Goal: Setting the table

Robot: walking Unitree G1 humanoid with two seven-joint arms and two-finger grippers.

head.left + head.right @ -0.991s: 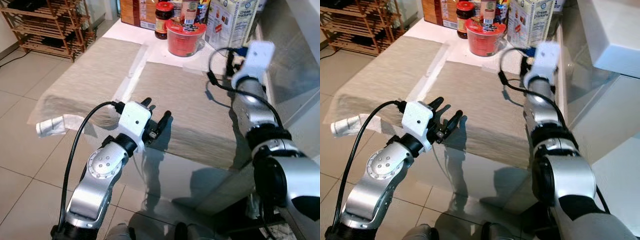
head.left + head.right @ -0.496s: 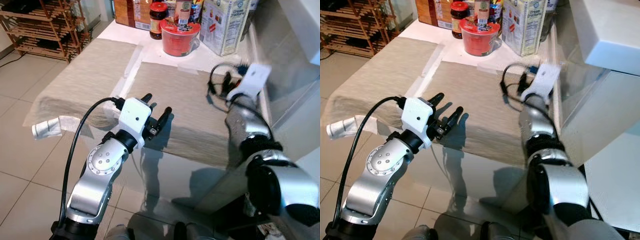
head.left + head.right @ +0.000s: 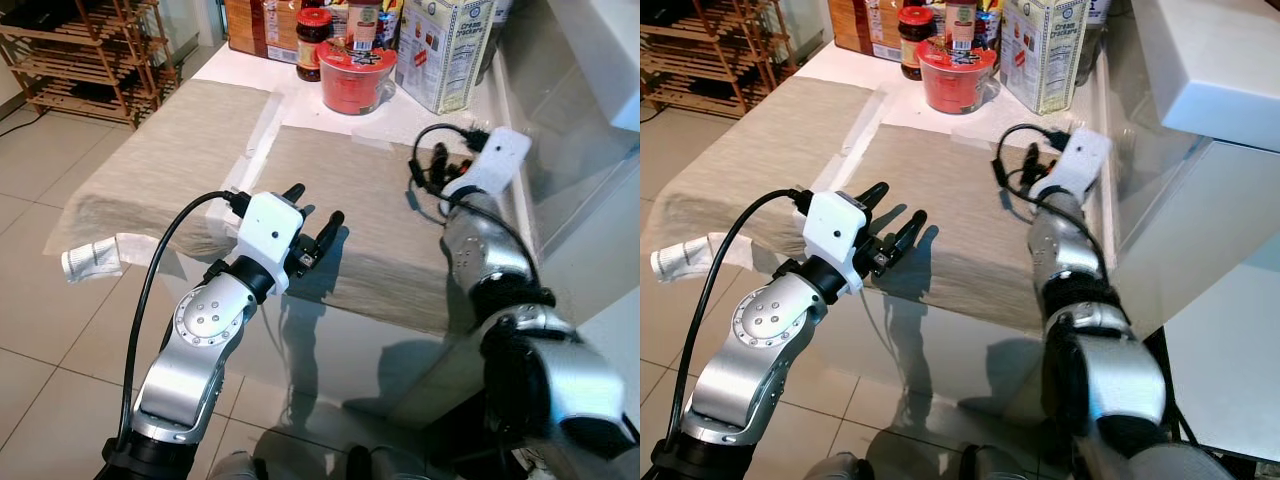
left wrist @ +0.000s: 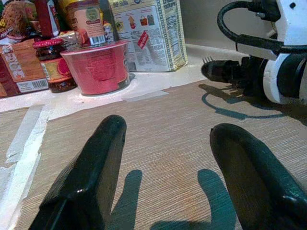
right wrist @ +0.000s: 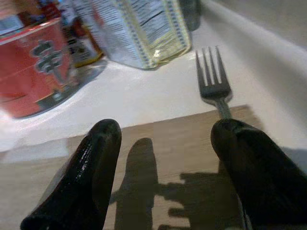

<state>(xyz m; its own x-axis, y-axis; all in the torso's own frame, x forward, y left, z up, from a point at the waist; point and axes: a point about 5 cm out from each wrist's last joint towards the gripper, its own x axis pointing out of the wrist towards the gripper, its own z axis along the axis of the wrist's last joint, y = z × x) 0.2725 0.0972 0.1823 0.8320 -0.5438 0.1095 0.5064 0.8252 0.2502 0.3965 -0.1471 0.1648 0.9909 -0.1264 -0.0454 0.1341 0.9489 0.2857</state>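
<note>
Right wrist view, fork (image 5: 214,76) lying flat, tines pointing away toward carton (image 5: 139,28), right fingers (image 5: 103,158) spread wide, empty.

Fork (image 5: 214,79): silver metal, four tines, lying flat. Tines on white worktop (image 5: 144,96), handle running back onto beige placemat (image 5: 177,143) edge. Sits right of frame centre in right wrist view, tines pointing toward frame top.

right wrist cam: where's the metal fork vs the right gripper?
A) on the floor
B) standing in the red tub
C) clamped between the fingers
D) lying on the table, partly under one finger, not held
D: the silver metal fork lies flat at the beige placemat edge, and the open right gripper hovers over it.
</note>
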